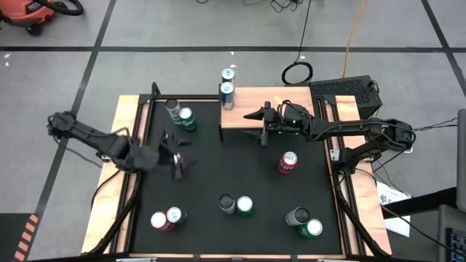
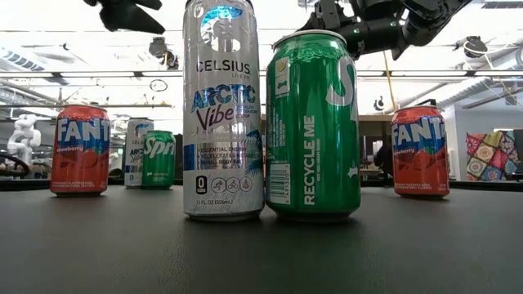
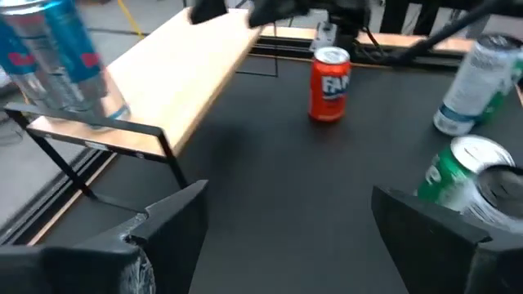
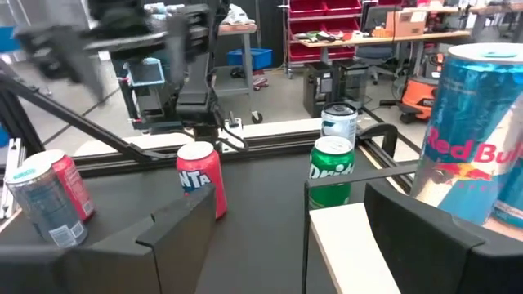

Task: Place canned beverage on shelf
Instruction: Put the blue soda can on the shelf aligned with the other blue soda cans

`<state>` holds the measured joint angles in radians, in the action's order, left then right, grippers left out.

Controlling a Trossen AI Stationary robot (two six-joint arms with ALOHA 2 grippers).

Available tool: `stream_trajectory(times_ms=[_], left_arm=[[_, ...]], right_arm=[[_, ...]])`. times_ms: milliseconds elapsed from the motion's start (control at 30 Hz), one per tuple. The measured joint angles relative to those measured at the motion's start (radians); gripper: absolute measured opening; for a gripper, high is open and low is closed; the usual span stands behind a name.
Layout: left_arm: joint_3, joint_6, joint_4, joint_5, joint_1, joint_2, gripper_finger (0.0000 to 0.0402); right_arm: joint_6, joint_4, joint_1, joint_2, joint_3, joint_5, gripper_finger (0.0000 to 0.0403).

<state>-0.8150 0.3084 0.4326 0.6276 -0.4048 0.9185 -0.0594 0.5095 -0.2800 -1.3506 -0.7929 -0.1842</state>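
**canfan:** Since two slim blue cans (image 1: 227,87) already stand at the far left end of the shelf (image 1: 273,116), which one goes up next, and which arm takes it?

**deskwatcher:** Just my guess, but it comes down to who's closer to what. The left claw (image 1: 177,155) hangs over the left middle of the desk (image 1: 233,175), jaws spread wide with nothing between them. The closest can to it is a red Fanta can right by it, then comes the pair toward the far left, a green can (image 1: 188,121) with a silver can (image 1: 172,108) touching it on the far side. They sit beyond the claw, slightly to its right, standing upright. So I'd expect a level side-on reach rather than a drop from above.

**canfan:** And the other arm?

**deskwatcher:** The right claw (image 1: 260,121) is up at the shelf, roughly over the middle of the near edge, also wide and empty. Another red Fanta can (image 1: 287,162) stands near it on the desk, just toward the near side and a bit to the right. So that can is the right arm's natural pick, while the far-left pair belongs to the left arm.

**canfan:** What about the rest?

**deskwatcher:** Three more pairs stand along the near edge, well away from both claws. The shelf itself runs left to right along the far side of the desk, and most of its board is bare, so there's room beside the two blue cans.

**canfan:** Any catch?

**deskwatcher:** The green and silver cans touch, so wide jaws could bump the neighbour.
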Motion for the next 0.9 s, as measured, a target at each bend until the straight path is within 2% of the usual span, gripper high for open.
stream_trajectory(times_ms=[100,200,400,633,767,900], left_arm=[[0.000,0.061,0.005,0.117,-0.119,0.049,0.0334],[0.000,0.116,0.005,0.166,-0.195,0.094,0.0334],[0.000,0.180,0.004,0.174,-0.277,0.160,0.0334],[0.001,0.207,0.004,0.173,-0.333,0.201,0.0334],[0.001,0.178,0.003,0.173,-0.329,0.216,0.0334],[0.001,0.176,-0.001,0.154,-0.326,0.227,0.0334]], right_arm=[[-0.020,-0.006,0.022,0.000,0.000,0.000,0.0299],[-0.038,0.000,0.060,0.000,0.000,0.007,0.0299],[-0.052,0.029,0.170,0.000,0.000,0.083,0.0299],[0.007,0.037,0.260,-0.011,0.000,-0.050,0.0299],[0.069,0.040,0.280,-0.032,0.000,-0.052,0.0299],[-0.003,0.043,0.298,-0.045,0.000,-0.044,0.0299]])
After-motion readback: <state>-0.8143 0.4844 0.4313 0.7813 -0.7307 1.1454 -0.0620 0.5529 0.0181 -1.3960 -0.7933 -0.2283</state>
